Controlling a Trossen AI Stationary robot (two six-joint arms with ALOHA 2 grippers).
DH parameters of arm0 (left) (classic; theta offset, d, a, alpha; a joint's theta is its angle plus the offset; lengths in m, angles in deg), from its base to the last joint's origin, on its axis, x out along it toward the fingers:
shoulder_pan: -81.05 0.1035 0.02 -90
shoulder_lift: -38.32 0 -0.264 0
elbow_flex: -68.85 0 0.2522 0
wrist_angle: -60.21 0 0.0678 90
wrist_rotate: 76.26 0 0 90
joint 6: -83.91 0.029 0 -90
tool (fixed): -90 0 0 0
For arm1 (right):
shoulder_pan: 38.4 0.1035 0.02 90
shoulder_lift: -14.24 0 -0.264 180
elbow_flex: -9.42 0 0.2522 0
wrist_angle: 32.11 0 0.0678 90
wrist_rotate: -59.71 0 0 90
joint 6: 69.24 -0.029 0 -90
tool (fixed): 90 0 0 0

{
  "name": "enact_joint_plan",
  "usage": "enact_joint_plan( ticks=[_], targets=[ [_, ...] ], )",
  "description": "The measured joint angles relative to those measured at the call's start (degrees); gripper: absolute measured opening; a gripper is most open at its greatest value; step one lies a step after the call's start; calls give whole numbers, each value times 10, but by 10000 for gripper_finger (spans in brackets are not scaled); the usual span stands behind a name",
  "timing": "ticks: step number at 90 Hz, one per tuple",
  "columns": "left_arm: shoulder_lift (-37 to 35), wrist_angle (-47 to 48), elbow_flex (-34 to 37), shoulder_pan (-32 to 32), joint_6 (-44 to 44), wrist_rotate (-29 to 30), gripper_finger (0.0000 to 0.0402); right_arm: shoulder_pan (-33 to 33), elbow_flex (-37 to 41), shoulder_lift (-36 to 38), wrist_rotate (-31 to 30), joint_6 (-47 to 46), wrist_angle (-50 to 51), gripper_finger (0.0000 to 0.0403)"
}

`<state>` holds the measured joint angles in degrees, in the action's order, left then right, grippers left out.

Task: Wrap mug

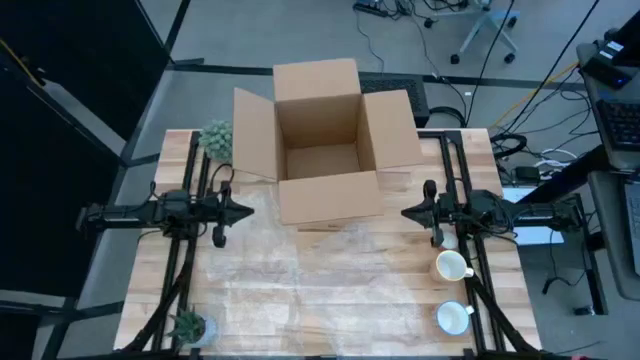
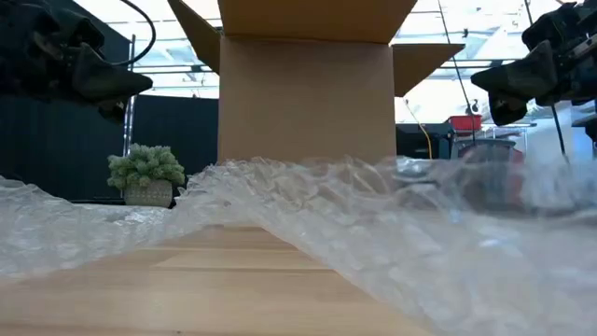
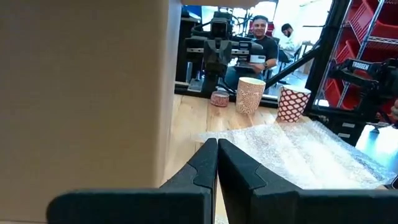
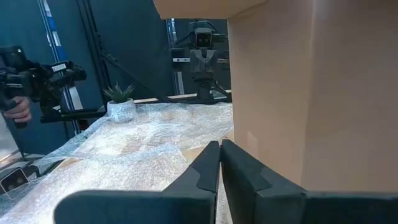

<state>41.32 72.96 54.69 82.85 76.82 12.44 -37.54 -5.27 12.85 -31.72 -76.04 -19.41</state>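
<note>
Beside the right arm's base, on the robot's right side of the table, stand two mugs: one mug point(image 1: 452, 265) just below the right gripper point(image 1: 408, 212) in the high view, and a second mug point(image 1: 453, 317) nearer the table's front edge. Both sit upright, mouths up, at the right border of the bubble wrap sheet point(image 1: 300, 280), which is spread over the middle of the wooden table point(image 1: 340, 335). The right gripper hovers above the table, pointing toward the open cardboard box point(image 1: 322, 150), its fingers pressed together and holding nothing; the left gripper point(image 1: 243, 211) mirrors it on the far side, also pinched closed and empty. The right arm is plainly nearer the mugs and would likely need to swing back toward its own side and open up. From the left wrist view, patterned cups point(image 3: 250, 94) show across the wrap, with people seated in the room beyond. Small potted plants point(image 1: 215, 138) stand on the left.
</note>
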Motion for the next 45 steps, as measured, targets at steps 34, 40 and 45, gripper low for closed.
enact_joint_plan(
  ticks=[34, 40, 45],
  targets=[
    [0, 0, 0, 0, 0, 0, 0, 0, 0, 0, 0, -75, 0, 2],
    [0, 0, 0, 0, 0, 0, 0, 0, 0, 0, 0, -75, -1, 2],
    [0, 0, 0, 0, 0, 0, 0, 0, 0, 0, 0, -75, -8, 2]
  ],
)
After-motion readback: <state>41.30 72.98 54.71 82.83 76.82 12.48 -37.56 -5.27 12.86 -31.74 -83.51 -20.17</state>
